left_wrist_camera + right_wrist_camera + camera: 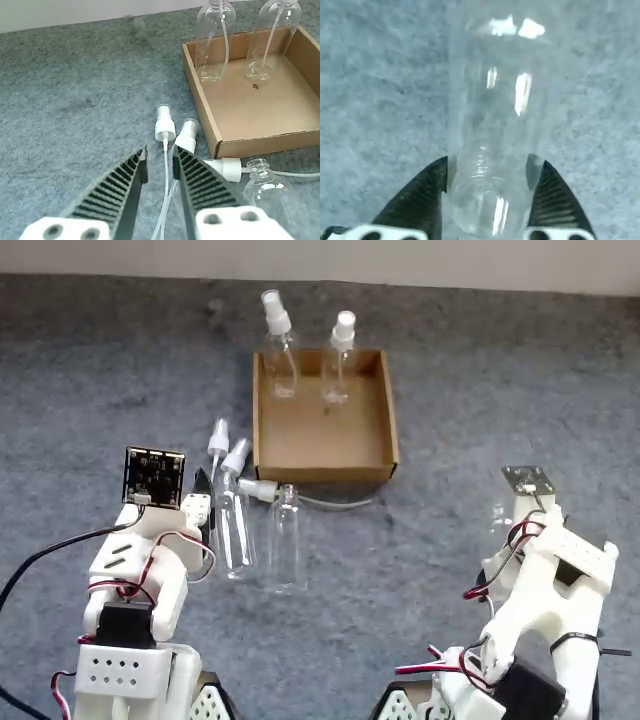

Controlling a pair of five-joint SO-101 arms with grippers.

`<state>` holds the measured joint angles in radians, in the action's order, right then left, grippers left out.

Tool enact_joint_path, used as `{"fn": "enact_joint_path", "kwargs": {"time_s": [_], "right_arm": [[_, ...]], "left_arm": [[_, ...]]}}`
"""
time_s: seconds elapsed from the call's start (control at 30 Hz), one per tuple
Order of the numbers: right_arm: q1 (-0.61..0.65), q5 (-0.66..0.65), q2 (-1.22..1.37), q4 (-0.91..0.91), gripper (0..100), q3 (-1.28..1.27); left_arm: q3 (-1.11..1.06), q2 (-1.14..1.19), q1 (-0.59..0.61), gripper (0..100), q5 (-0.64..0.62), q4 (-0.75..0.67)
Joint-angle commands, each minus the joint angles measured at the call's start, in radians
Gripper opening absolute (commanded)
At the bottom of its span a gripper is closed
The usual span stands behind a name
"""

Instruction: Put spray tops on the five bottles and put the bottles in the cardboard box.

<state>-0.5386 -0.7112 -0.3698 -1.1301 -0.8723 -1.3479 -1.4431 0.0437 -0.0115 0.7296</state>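
My left hand sits over the grey surface with its two ribbed fingers a narrow gap apart, clamped on nothing. The thin tube of a loose spray top runs through that gap. I cannot tell whether either finger touches it.

Just beside that top is the white head of another loose spray top, its tube partly hidden behind one finger. Next along lies a third spray top on its side, its tube trailing away across the surface. Its head is just beside the neck of an uncapped bottle.

My right hand is opening around a clear bottle, one dark finger on each side of its body. The bottle points away from the wrist over bare grey surface. From the high view this arm is well apart from the cluster by the left hand.

The cardboard box sits beyond the cluster, open side up, roughly between the two arms and farther out. Inside it, against the far wall, stand two finished bottles side by side, one and the other, each with a white spray top on. The near wall of the box stands between the loose parts and its brown floor.
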Motion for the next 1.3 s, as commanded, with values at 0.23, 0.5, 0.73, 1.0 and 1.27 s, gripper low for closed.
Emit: {"fn": "enact_joint_path", "kwargs": {"time_s": [0.23,0.5,0.73,1.0,1.27], "right_arm": [[0.079,0.075,0.007,-0.145,28.0,0.214],[0.143,0.190,0.094,-0.163,28.0,0.414],[0.127,0.247,0.433,-0.180,27.7,0.616],[0.131,0.255,0.575,-0.182,20.3,0.684],[0.154,0.247,0.575,-0.189,3.6,0.693]], "left_arm": [[0.005,-0.002,0.005,5,0.011,-0.021],[0.005,-0.002,0.005,5,0.011,-0.020],[0.005,-0.002,0.005,5,0.011,-0.020],[0.005,-0.002,0.005,5,0.011,-0.020],[0.025,0.002,0.005,5,0.009,-0.020]]}}
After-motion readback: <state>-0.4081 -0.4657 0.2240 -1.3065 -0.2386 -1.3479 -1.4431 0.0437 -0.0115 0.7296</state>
